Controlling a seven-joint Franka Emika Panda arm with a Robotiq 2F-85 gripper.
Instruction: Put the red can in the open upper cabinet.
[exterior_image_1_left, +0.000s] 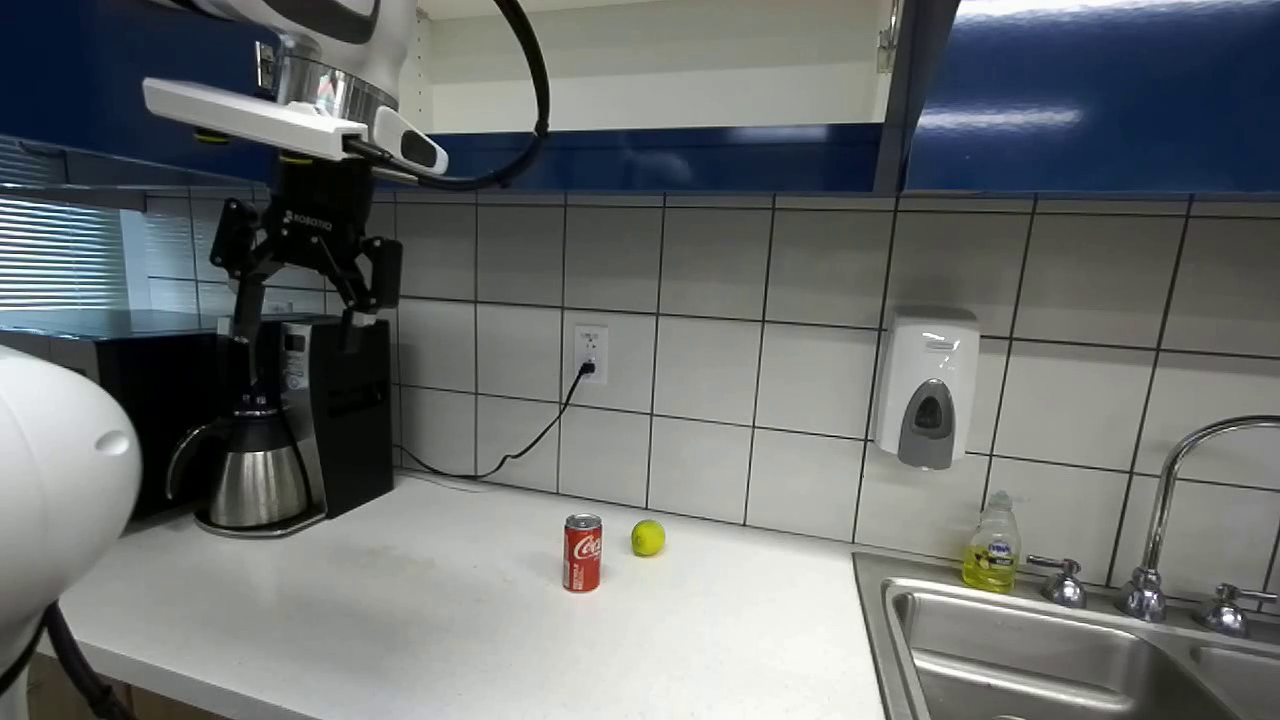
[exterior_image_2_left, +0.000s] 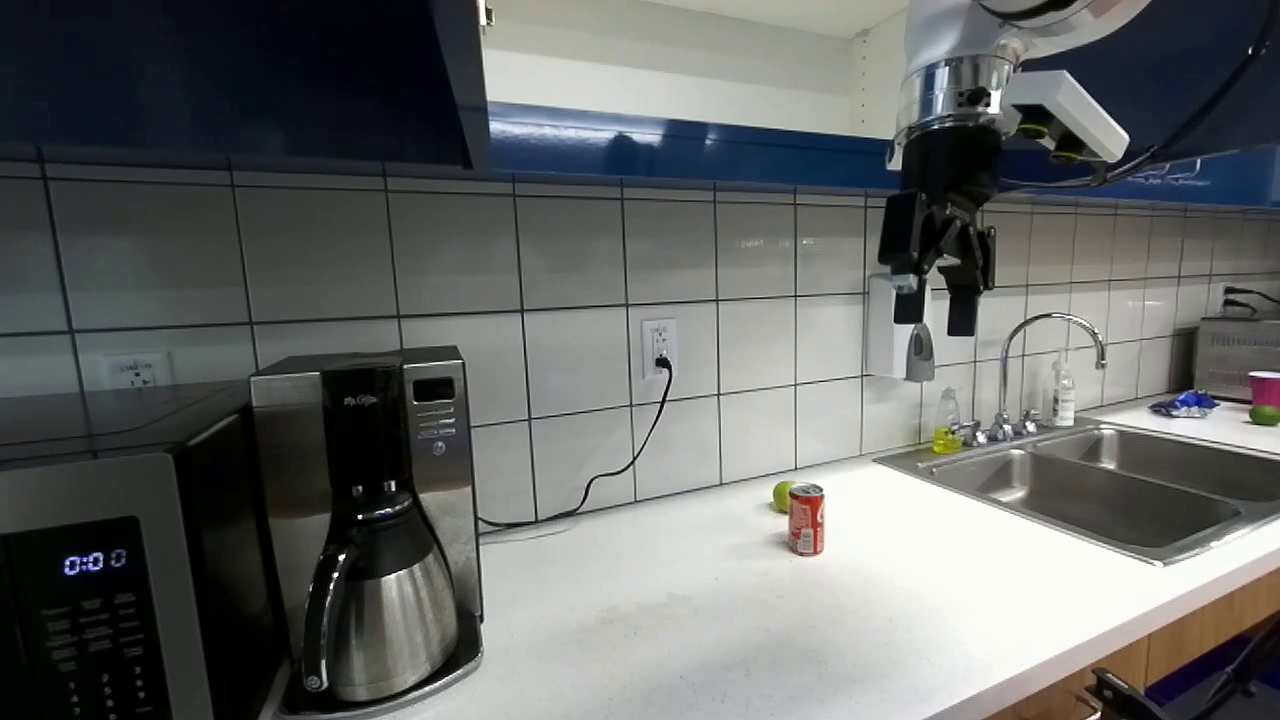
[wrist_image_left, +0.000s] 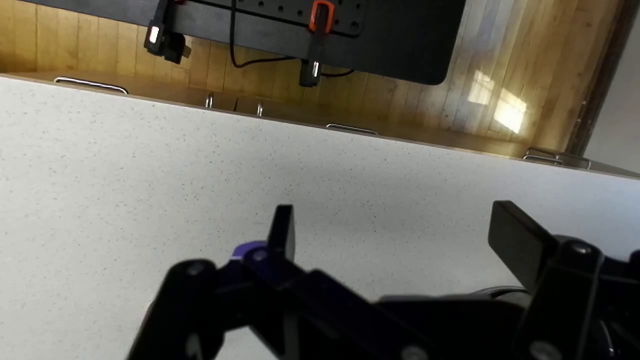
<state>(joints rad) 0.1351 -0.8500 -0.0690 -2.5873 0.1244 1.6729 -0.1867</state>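
Gripper (exterior_image_1_left: 300, 330): in an exterior view, it points downward with its jaws spread.
Red can (exterior_image_1_left: 582, 553): upright on the counter (exterior_image_1_left: 400, 630), lower than the jaws, to their right in that view, well apart.
Yellow-green ball (exterior_image_1_left: 648, 538): near the can, farther right of the jaws.
Open upper cabinet (exterior_image_1_left: 650, 80): pale interior, right of the jaws and higher.
Can and ball: in an exterior view, the can (exterior_image_2_left: 806, 520) stands below the jaws and to their left, partly covering the ball.
Soap dispenser (exterior_image_2_left: 890, 345): behind the jaws.
Jaws: in the wrist view, wide apart, counter showing between them, wooden floor (wrist_image_left: 525, 85) past its edge.
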